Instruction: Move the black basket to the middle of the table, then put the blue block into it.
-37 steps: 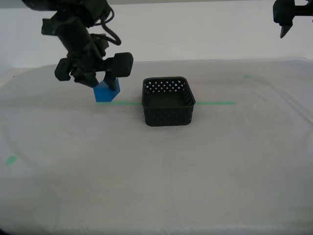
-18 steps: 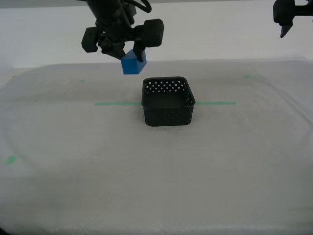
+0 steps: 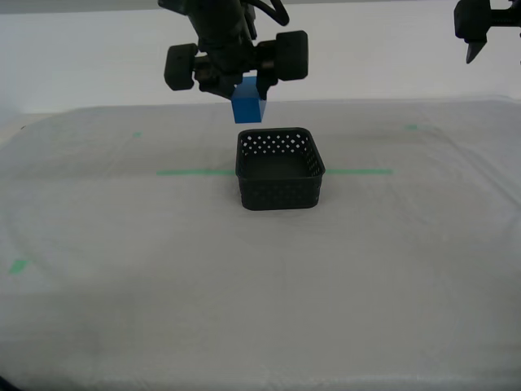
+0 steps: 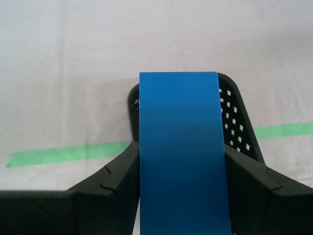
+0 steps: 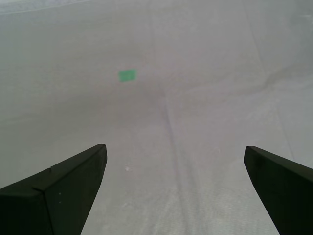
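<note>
The black basket [image 3: 279,169] stands on the table [image 3: 260,277] near its middle, on the green tape line [image 3: 195,172]. Above the basket's far side, toward the exterior view's left, hangs the blue block [image 3: 247,106], with my second gripper [image 3: 244,96] shut on it. In the second wrist view the blue block [image 4: 181,152] fills the space between the two fingers [image 4: 112,183], and the black basket [image 4: 238,122] shows behind it, mostly hidden. My first gripper [image 5: 176,166] stands open over bare cloth, with nothing between its fingers, high at the exterior view's top right [image 3: 476,41].
Small green tape marks lie on the cloth: one at the exterior view's near left [image 3: 18,265], one at the far right [image 3: 412,126], one at the far left [image 3: 136,134]. Another green mark [image 5: 127,75] shows beneath my first gripper.
My second gripper has lifted the blue block off the table and carried it toward the exterior view's right, to just above the basket. My first gripper has stayed still.
</note>
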You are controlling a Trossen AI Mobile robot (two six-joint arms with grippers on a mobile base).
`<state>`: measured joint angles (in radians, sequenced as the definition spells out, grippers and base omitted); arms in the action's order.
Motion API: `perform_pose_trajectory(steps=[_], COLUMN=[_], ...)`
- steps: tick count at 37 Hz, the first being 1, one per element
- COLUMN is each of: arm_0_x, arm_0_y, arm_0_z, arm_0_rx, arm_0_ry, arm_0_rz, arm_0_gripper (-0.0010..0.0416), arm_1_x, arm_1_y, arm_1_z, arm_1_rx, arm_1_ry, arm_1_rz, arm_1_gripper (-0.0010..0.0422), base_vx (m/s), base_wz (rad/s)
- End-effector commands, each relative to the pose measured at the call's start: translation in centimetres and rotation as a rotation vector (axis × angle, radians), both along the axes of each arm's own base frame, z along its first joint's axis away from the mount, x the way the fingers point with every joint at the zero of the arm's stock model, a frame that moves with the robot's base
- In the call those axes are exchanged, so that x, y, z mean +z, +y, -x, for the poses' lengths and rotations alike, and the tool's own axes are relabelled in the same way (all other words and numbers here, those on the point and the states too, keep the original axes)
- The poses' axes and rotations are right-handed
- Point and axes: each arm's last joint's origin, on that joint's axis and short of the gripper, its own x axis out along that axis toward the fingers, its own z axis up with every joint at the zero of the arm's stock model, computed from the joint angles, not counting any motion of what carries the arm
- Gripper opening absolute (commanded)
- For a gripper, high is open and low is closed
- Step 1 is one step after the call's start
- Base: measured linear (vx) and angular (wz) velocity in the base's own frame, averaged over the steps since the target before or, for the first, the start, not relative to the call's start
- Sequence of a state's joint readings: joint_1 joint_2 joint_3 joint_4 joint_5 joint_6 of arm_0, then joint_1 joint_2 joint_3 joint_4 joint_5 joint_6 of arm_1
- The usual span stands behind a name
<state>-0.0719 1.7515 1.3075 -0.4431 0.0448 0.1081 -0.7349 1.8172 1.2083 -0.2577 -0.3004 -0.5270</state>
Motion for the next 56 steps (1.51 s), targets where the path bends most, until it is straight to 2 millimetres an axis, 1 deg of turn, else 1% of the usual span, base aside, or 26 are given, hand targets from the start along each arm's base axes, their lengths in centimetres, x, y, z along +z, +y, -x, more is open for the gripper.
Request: perform_pose_trajectory(steps=[1,7,12,20,25,37,56], arm_0_x=[0.1,0.1,0.1,0.1,0.1,0.2,0.2], arm_0_y=[0.0,0.0,0.0,0.0,0.0,0.0,0.0], arm_0_z=[0.0,0.0,0.0,0.0,-0.1,-0.1,-0.1], arm_0_rx=[0.001,0.001,0.001,0.0,0.001,0.001,0.001], arm_0_ry=[-0.006,-0.007,-0.007,-0.008,-0.011,-0.018,-0.018], arm_0_rz=[0.002,0.001,0.001,0.002,0.002,0.002,0.002], arm_0_gripper=[0.0393,0.0393,0.0394,0.0394,0.0393,0.0393,0.0394], arm_1_x=[-1.2,-3.8,-5.4,-7.2,-8.4,-8.9,-9.0], arm_1_y=[-0.7,-2.1,-3.2,-4.3,-4.4,-4.2,-4.4], arm_1_z=[-0.5,-1.8,-2.9,-4.2,-4.3,-3.9,-3.7], arm_1_rx=[0.008,-0.009,-0.012,0.01,0.042,0.123,0.113], arm_1_ry=[0.007,0.068,0.093,0.107,0.127,0.105,0.109], arm_1_rz=[0.004,-0.007,-0.018,-0.034,-0.034,-0.036,-0.027], arm_1_gripper=[0.0,0.0,0.0,0.0,0.0,0.0,0.0], base_vx=[0.0,0.0,0.0,0.0,0.0,0.0,0.0], base_wz=[0.0,0.0,0.0,0.0,0.0,0.0,0.0])
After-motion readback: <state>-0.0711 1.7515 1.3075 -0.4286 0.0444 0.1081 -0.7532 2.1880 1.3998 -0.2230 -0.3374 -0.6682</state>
